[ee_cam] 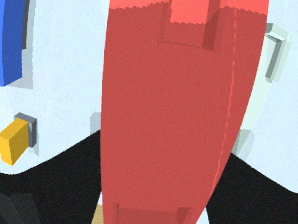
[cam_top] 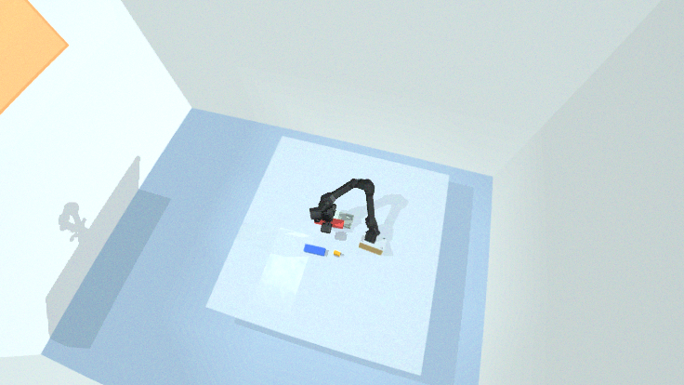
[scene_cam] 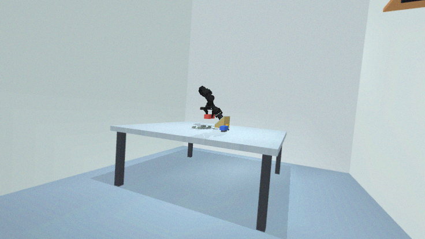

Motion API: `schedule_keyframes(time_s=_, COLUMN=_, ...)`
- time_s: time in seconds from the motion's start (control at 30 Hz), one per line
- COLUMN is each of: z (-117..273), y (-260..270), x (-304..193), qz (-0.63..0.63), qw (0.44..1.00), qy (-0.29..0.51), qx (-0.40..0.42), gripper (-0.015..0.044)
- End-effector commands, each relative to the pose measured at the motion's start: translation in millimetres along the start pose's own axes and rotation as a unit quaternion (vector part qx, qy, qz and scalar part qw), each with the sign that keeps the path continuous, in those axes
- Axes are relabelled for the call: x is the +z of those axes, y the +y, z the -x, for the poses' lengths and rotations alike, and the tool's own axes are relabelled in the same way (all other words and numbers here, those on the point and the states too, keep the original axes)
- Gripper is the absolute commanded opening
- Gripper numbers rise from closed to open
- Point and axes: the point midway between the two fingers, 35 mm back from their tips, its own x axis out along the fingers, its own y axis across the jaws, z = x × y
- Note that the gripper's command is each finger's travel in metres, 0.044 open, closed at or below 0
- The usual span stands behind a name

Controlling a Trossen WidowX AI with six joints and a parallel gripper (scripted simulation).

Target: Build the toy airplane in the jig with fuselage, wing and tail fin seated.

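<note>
My gripper [cam_top: 328, 220] [scene_cam: 209, 114] [ee_cam: 157, 139] is shut on the red fuselage [cam_top: 337, 223] [scene_cam: 209, 116] [ee_cam: 165, 100]. The fuselage is held level above the table, with its sockets facing the wrist camera. The pale grey-green jig [cam_top: 348, 215] [scene_cam: 201, 127] [ee_cam: 283, 45] stands on the table, lower than the fuselage and partly hidden by it in the wrist view. The blue wing [cam_top: 314, 249] [scene_cam: 223, 127] [ee_cam: 11, 45] lies on the table, its dark tab showing at one side. The small yellow tail fin [cam_top: 336, 253] [ee_cam: 15, 142] lies beside it, its grey tab sideways.
A tan wedge-shaped block [cam_top: 370, 248] [scene_cam: 224, 122] stands at the arm's base, beyond the tail fin. The white table [cam_top: 335, 311] [scene_cam: 166, 133] carries everything. An orange panel [cam_top: 28, 52] is high on the wall, far from the arm.
</note>
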Motion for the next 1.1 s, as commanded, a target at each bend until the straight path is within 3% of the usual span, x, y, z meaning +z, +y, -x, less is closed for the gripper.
schedule_keyframes(time_s=0.0, z=-3, y=-14, x=-2, qz=-0.008, qw=1.0, qy=-0.006, qx=0.001, gripper=0.0)
schedule_keyframes(time_s=0.97, z=-40, y=-85, x=-35, qz=-0.057, qw=0.998, qy=-0.003, qx=-0.012, gripper=0.0)
schedule_keyframes(time_s=1.07, z=-40, y=-85, x=-35, qz=-0.057, qw=0.998, qy=-0.003, qx=-0.012, gripper=0.0079)
